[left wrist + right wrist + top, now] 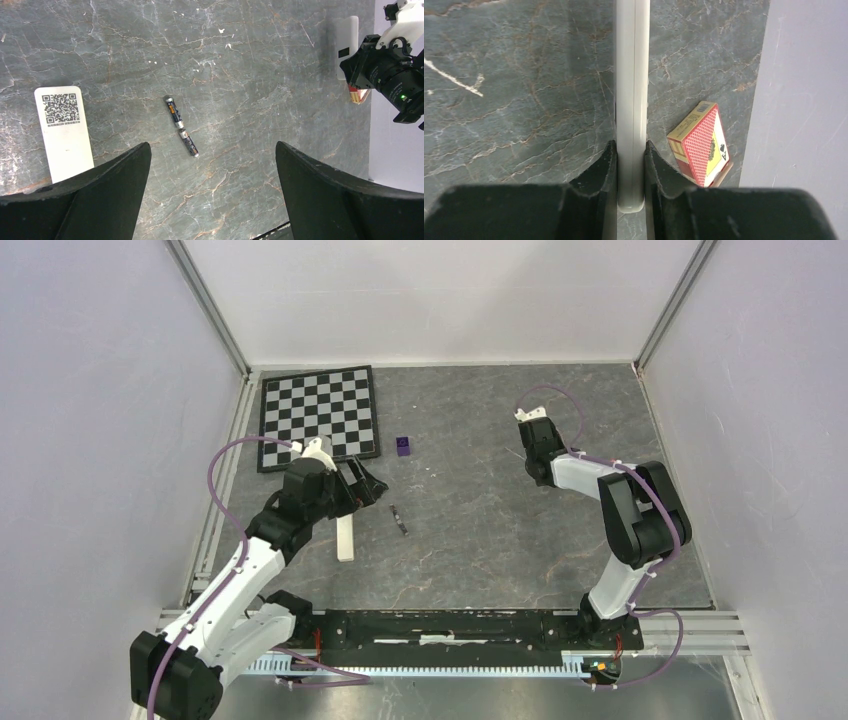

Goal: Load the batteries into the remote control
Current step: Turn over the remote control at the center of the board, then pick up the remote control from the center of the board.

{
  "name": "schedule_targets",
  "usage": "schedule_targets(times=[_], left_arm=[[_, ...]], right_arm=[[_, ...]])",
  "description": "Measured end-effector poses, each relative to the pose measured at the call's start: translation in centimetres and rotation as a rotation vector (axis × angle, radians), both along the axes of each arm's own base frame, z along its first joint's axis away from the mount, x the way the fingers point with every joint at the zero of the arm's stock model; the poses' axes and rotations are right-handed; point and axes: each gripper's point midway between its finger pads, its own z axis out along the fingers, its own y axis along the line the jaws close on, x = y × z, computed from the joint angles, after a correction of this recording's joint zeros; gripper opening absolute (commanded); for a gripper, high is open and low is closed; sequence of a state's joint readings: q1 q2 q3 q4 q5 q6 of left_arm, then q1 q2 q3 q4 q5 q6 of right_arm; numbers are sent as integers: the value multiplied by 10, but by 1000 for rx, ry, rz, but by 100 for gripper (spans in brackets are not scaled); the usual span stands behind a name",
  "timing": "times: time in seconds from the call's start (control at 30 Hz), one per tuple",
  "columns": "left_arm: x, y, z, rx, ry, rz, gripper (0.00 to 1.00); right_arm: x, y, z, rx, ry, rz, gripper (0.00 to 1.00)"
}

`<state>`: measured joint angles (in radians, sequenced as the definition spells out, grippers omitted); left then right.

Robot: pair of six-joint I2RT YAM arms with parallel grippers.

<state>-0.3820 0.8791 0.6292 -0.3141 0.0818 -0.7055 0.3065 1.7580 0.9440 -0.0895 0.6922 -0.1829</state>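
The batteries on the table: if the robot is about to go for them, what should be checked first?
1. Left gripper open: ok, jaws wide apart.
2. Batteries reachable: ok, both lie on the table ahead of the gap.
3. Batteries apart enough to take one: cannot tell, they lie end to end, very close.
4. Remote control held: ok, the right gripper is shut on it.
5. Remote's battery slot open: cannot tell, no view shows it clearly.
6. White piece with QR code out of the way: ok, it lies beside the batteries, apart.
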Motion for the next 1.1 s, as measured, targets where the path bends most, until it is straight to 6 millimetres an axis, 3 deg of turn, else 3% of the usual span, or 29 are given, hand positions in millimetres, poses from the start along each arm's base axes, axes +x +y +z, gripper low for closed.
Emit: schedule_targets(times=[0.17, 0.53, 0.63, 0.7, 0.87, 1.0, 1.1], left_arm=[[-1, 1, -2, 5, 9, 1, 100], [-2, 12, -4, 75, 51, 34, 100], [-1, 21, -7, 112, 67, 71, 100], [-2, 29, -13, 150, 93, 105, 100], [-7, 52, -44, 270, 210, 191, 100], [-14, 63, -63, 330, 278, 227, 99], [-20, 68, -75, 358, 311, 239, 88]], right_arm=[[2, 10, -6, 54, 10, 35, 49], [-5, 43, -7, 258, 7, 145, 66], [-8, 58, 1, 350, -11, 185, 85], [-10, 69, 8, 415, -27, 210, 90], [-21, 94, 22, 580, -54, 262, 92], [-37, 108, 20, 689, -40, 272, 88], [-57, 116, 10, 764, -2, 265, 83]])
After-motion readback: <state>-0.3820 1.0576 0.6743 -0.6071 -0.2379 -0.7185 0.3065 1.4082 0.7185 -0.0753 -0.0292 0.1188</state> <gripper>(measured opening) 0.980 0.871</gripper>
